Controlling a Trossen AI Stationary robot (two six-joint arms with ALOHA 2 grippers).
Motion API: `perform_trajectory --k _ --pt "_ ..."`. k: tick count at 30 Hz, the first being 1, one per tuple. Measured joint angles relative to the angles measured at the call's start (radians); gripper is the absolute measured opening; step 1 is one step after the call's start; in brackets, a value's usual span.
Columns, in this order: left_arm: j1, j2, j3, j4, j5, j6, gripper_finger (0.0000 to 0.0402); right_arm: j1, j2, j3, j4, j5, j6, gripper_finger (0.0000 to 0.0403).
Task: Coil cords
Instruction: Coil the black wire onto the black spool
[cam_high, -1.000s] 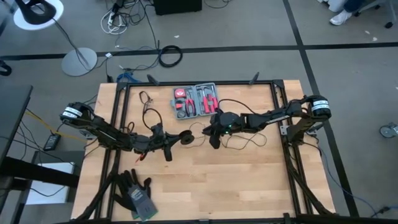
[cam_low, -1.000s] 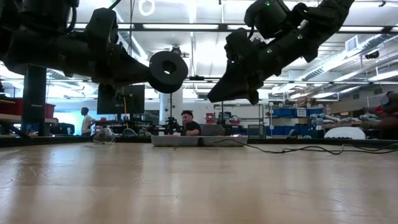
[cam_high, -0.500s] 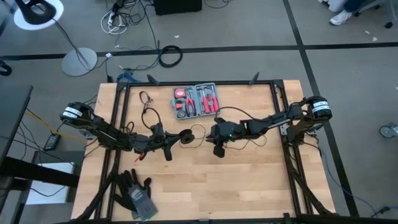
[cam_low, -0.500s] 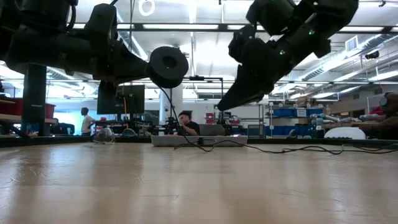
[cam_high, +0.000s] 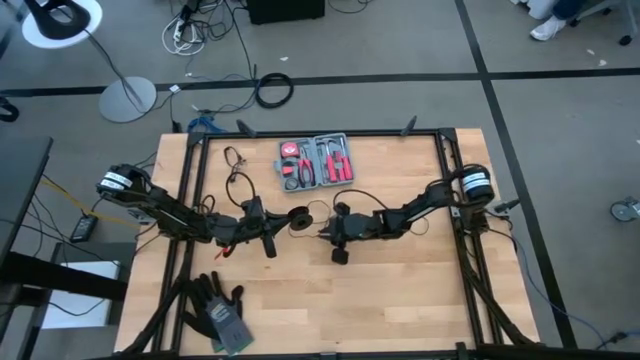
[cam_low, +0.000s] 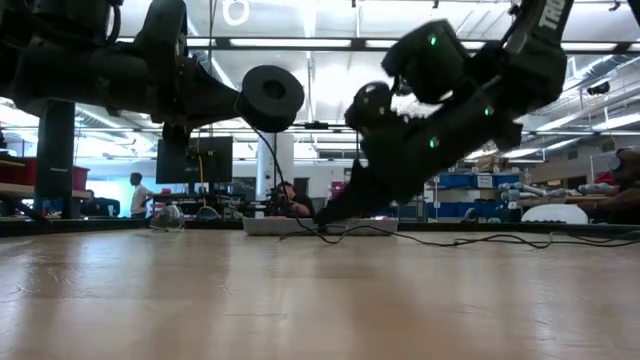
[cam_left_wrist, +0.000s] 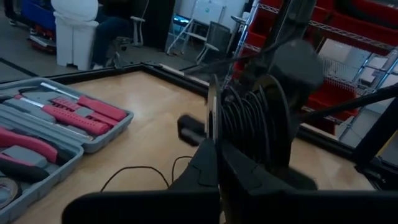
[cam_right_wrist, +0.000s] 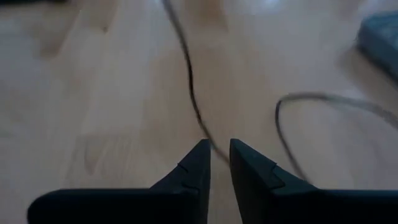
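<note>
Since a second ago the right end effector (cam_high: 327, 229) has swung in from beside the tool kit (cam_high: 315, 161) and dropped low toward the bench (cam_high: 400, 290), now close to the puck; the left arm has barely shifted. We note the left end effector (cam_high: 290, 219) shut on the round black puck (cam_low: 271, 98), held up off the bench near its middle. In the left wrist view several turns of thin black wire (cam_left_wrist: 249, 121) already sit wound on the puck's hub, so we judge the coiling partly done. What is left: a strand hangs from the puck down to the bench, and loose wire (cam_high: 375, 165) arcs across the bench beside the red tool kit and on toward the right arm's side. In the right wrist view the fingers (cam_right_wrist: 193, 168) stand a narrow gap apart just over the wood, with a length of slack wire (cam_right_wrist: 189, 81) running up to that gap; we cannot tell whether the wire is pinched there or lies just under the tips. We judge a fair amount of slack not yet gathered. A pair of gloves (cam_high: 218, 310) lies at the near left corner, untouched.
</note>
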Motion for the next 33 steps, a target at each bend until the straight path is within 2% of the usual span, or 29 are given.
perform_trajectory --k 8,14,21,27,33 --pt "0.000 0.000 0.002 0.023 0.000 0.000 0.0000 -0.007 0.085 0.046 0.015 0.008 0.003 0.0053" --pt "0.000 0.000 0.002 0.022 0.000 0.002 0.0000 -0.012 0.081 0.045 0.018 0.012 0.014 0.0005" --pt "0.000 0.000 0.002 0.021 0.000 0.004 0.0000 0.005 0.078 0.044 0.049 -0.070 0.085 0.0045" --pt "0.000 0.000 0.002 0.017 0.000 0.005 0.0000 0.026 0.078 0.044 0.076 -0.072 0.105 0.0065" --pt "0.000 0.000 0.002 0.017 0.000 0.005 0.0000 0.033 0.077 0.044 0.104 -0.054 0.088 0.0066"
